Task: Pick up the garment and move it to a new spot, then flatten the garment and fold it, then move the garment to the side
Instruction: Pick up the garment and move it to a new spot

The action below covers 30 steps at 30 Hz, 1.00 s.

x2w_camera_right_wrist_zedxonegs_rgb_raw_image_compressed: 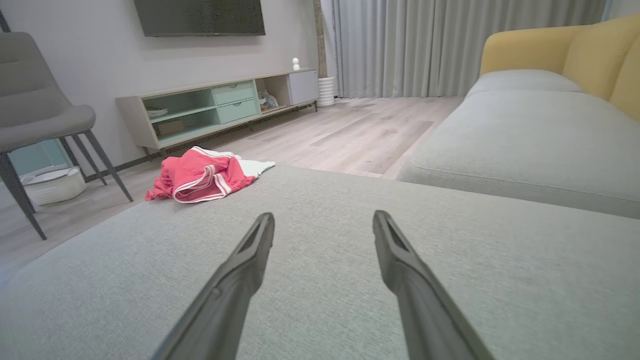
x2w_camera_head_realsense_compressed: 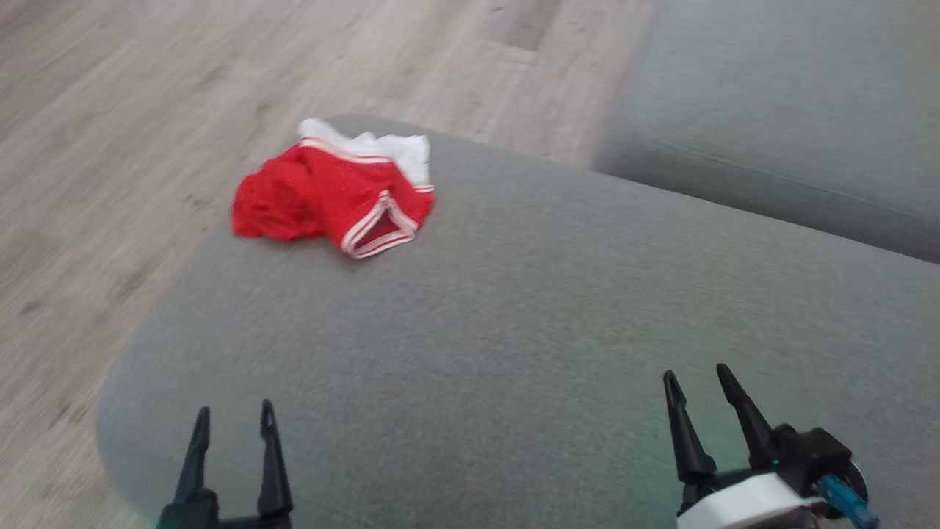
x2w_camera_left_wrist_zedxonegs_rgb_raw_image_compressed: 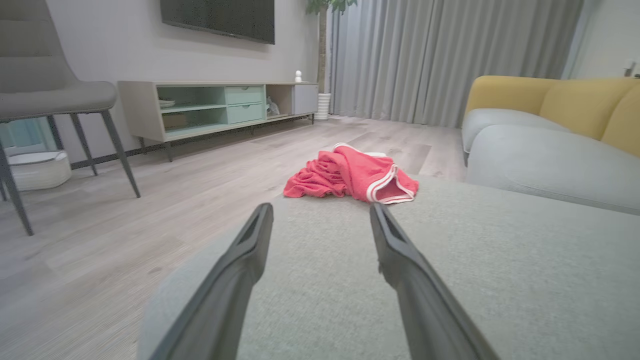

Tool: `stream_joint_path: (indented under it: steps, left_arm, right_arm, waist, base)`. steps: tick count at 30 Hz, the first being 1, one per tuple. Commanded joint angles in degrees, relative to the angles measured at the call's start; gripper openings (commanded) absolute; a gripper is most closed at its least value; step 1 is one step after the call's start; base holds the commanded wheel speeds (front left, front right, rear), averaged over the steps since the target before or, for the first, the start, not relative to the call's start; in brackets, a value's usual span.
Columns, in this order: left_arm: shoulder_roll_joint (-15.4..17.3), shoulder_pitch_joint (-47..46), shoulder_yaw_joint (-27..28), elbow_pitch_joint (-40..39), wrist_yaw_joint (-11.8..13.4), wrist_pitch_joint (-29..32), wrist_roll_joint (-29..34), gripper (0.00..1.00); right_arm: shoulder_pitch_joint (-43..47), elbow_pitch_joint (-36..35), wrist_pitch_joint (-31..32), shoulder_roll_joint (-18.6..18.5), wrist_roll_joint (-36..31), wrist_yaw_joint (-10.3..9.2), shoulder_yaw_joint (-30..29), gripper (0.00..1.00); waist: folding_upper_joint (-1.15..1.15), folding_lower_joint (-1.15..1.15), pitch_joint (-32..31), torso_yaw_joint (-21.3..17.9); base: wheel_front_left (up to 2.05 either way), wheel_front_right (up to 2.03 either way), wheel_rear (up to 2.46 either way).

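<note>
A crumpled red garment (x2w_camera_head_realsense_compressed: 330, 198) with white trim lies at the far left corner of the grey cushion (x2w_camera_head_realsense_compressed: 529, 323); it shows as a red garment (x2w_camera_left_wrist_zedxonegs_rgb_raw_image_compressed: 352, 175) straight ahead in the left wrist view and as a red garment (x2w_camera_right_wrist_zedxonegs_rgb_raw_image_compressed: 202, 174) off to the left in the right wrist view. My left gripper (x2w_camera_head_realsense_compressed: 233, 413) stands open at the near left edge of the cushion, well short of the cloth. My right gripper (x2w_camera_head_realsense_compressed: 698, 376) is open at the near right, farther from it. Both hold nothing, as the left gripper (x2w_camera_left_wrist_zedxonegs_rgb_raw_image_compressed: 320, 215) and right gripper (x2w_camera_right_wrist_zedxonegs_rgb_raw_image_compressed: 322, 220) wrist views confirm.
Wooden floor (x2w_camera_head_realsense_compressed: 110, 147) surrounds the cushion on the left and far side. A second grey seat (x2w_camera_head_realsense_compressed: 793, 110) with yellow backrests (x2w_camera_left_wrist_zedxonegs_rgb_raw_image_compressed: 575, 100) lies to the right. A grey chair (x2w_camera_left_wrist_zedxonegs_rgb_raw_image_compressed: 55, 95), a low TV cabinet (x2w_camera_left_wrist_zedxonegs_rgb_raw_image_compressed: 220, 105) and curtains (x2w_camera_left_wrist_zedxonegs_rgb_raw_image_compressed: 440, 55) stand across the room.
</note>
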Motion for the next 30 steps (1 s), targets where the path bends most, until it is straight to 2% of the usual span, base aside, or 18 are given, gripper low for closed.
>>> stream_joint_path:
  steps: [1,7,11,14,18,21,25,28,30]
  left_arm:
    - [-0.16,-1.58,2.35,-2.14,0.37,-0.28,-0.32,1.0]
    - [-0.16,-2.02,4.52,-3.83,0.54,-0.28,-0.16,1.0]
    - [0.65,-5.16,6.41,-6.19,-0.42,-0.28,1.13,1.0]
    - [1.43,-10.18,7.19,-8.32,-1.42,-0.28,1.8,1.0]
    - [2.76,-20.91,7.66,-7.74,-3.66,-0.28,1.62,1.0]
    - [3.92,-31.24,7.33,-1.85,-6.48,-0.28,0.32,1.0]
    - [4.96,-47.0,5.68,10.71,-9.33,2.24,-0.58,1.0]
    - [4.77,-57.8,6.11,21.8,-9.97,7.33,-2.59,1.0]
    - [5.4,-63.41,6.77,30.34,-9.14,12.83,-3.34,1.0]
  right_arm:
    - [-3.43,-1.43,-0.78,-0.37,0.12,0.39,1.46,1.0]
    - [-3.85,-0.81,-0.78,-0.37,-0.81,0.39,1.88,1.0]
    - [-2.7,-0.89,-0.78,-0.72,-2.1,0.39,1.31,1.0]
    - [-3.25,-1.72,-0.78,-2.76,-3.02,0.39,1.07,1.0]
    - [-6.02,-3.29,-0.78,-7.34,-3.82,0.39,0.85,1.0]
    - [-8.56,-4.81,-0.78,-11.28,-4.09,0.39,-0.13,1.0]
    - [-11.05,-6.52,-0.78,-16.51,-4.39,0.39,-1.63,1.0]
    - [-12.66,-7.92,-0.78,-19.86,-4.56,0.39,-2.33,1.0]
    - [-13.73,-9.05,-0.78,-21.87,-4.65,0.39,-2.81,1.0]
  waist:
    - [0.0,0.0,0.98,2.23]
    - [0.0,0.0,1.86,3.05]
    - [0.0,0.0,3.05,2.93]
    - [0.0,0.0,7.05,1.8]
    - [0.0,0.0,14.16,0.01]
    - [0.0,0.0,19.77,-1.14]
    - [0.0,0.0,26.47,-2.0]
    - [0.0,0.0,30.81,-2.88]
    - [0.0,0.0,33.35,-3.69]
  base:
    - [0.0,0.0,0.0]
    - [0.0,0.0,0.0]
    - [0.0,0.0,0.0]
    - [0.0,0.0,0.0]
    - [0.0,0.0,0.0]
    - [0.0,0.0,0.0]
    - [0.0,0.0,0.0]
    - [0.0,0.0,0.0]
    - [0.0,0.0,0.0]
